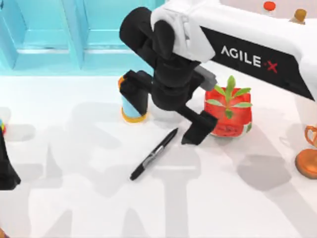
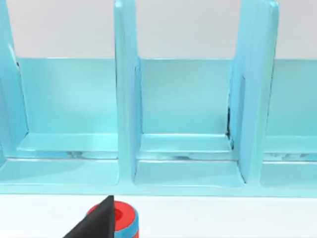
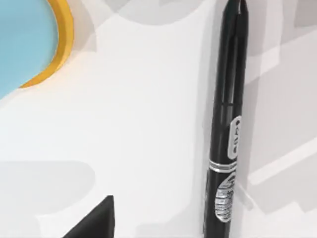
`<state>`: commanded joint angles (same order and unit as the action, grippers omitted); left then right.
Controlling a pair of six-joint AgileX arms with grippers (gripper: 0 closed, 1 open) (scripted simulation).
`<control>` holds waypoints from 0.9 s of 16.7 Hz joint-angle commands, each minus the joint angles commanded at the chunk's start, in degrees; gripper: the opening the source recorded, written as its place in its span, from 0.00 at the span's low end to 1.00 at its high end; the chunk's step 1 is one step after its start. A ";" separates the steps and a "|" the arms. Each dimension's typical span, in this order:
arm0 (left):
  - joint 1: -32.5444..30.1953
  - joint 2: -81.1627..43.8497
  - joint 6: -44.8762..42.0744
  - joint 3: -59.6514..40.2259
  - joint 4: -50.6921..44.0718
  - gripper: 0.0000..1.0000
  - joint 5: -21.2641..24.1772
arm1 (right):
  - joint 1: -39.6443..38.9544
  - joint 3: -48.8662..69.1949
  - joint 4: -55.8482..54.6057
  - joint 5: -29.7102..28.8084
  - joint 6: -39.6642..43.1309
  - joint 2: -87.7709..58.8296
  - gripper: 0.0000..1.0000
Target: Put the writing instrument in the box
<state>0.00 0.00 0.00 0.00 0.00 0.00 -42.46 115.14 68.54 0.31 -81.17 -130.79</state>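
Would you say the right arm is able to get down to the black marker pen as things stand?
Probably yes. The right gripper hangs open just above the marker pen, which lies flat on bare table, apart from the blue can and the red pot.

The white table carries everything here. The black marker pen lies flat on it at a slant, just below the right gripper, whose fingers stand spread above the tabletop without touching the pen. Beside that gripper, toward the table's left, stands a blue can with a yellow rim. On its other side sits a red pot with a green plant. Behind the gripper stands the light blue box with its upright dividers. An orange cup stands at the right edge.
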 joint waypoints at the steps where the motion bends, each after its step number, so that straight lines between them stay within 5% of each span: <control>1: 0.00 0.00 0.00 0.00 0.00 1.00 0.00 | -0.34 1.04 0.57 -0.03 -0.73 -1.21 1.00; 9: 0.00 0.00 0.00 0.00 0.00 1.00 0.00 | -0.28 0.76 -0.15 0.04 -1.14 -1.95 1.00; 15: 0.00 0.00 0.00 0.00 0.00 1.00 0.00 | -0.04 -9.21 -12.99 0.21 -0.98 -6.10 1.00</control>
<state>0.00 0.00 0.00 0.00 0.00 0.00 -42.50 105.93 55.55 0.52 -82.15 -136.89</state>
